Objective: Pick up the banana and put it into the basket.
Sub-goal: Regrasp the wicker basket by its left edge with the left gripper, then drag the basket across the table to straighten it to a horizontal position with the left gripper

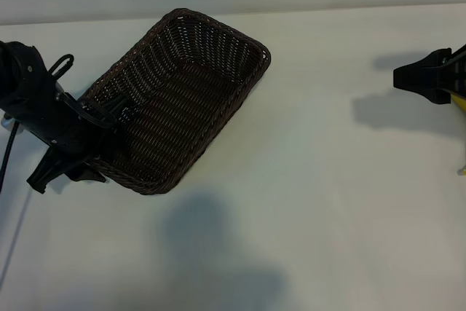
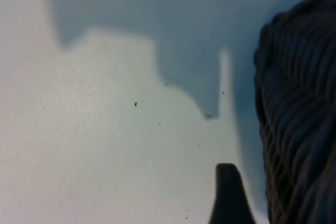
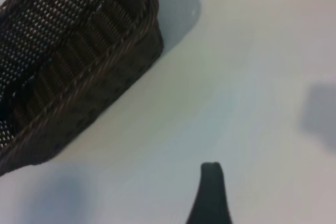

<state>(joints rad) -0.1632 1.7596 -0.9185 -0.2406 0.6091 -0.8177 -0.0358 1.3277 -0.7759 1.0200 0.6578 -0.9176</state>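
No banana plainly seen; possibly the yellow sliver [image 1: 460, 103] far right of the basket [image 1: 218, 27], behind the right gripper [image 1: 411, 78], parked there with fingers wide. Low against the basket's left end, the left gripper [image 1: 109, 118]; mostly open; whether it is moving cannot be told. Locate the banana first, steer clear of the wicker rim, then grasp mid-length, across the curve.
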